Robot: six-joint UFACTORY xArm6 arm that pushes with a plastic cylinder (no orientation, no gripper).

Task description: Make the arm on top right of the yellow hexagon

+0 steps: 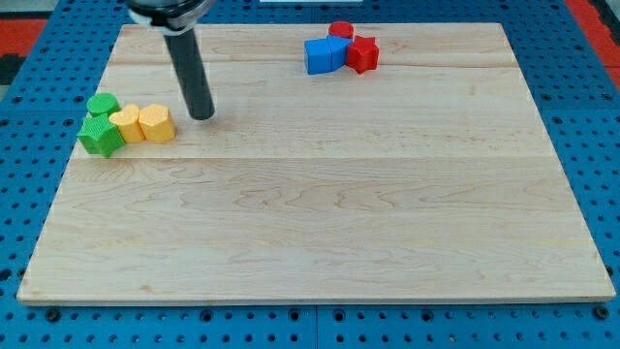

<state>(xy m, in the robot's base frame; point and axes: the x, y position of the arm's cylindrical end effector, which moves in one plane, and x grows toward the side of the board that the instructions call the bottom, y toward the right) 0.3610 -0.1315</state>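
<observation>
Near the upper left of the frame, my tip (202,115) rests on the wooden board (329,213), and the dark rod goes up from it to the top edge of the picture. I have no gripper, only this rod, so nothing can be open, closed or held. The tip is just to the right of the yellow hexagon (156,123) and a little higher than it in the frame, near but not touching, with a small strip of bare wood between them.

At the left side of the frame four blocks sit close together. The yellow hexagon is the rightmost one. Directly to its left, touching it, is a second yellow block (127,124); its shape I cannot tell for sure. Further left are a green cylinder (102,105) above and a green block (100,136) below it, looking like a star.

In the upper middle, well apart from the tip, two blue blocks (325,55), a red cylinder (340,31) and a red star-like block (363,53) stand pressed together.
</observation>
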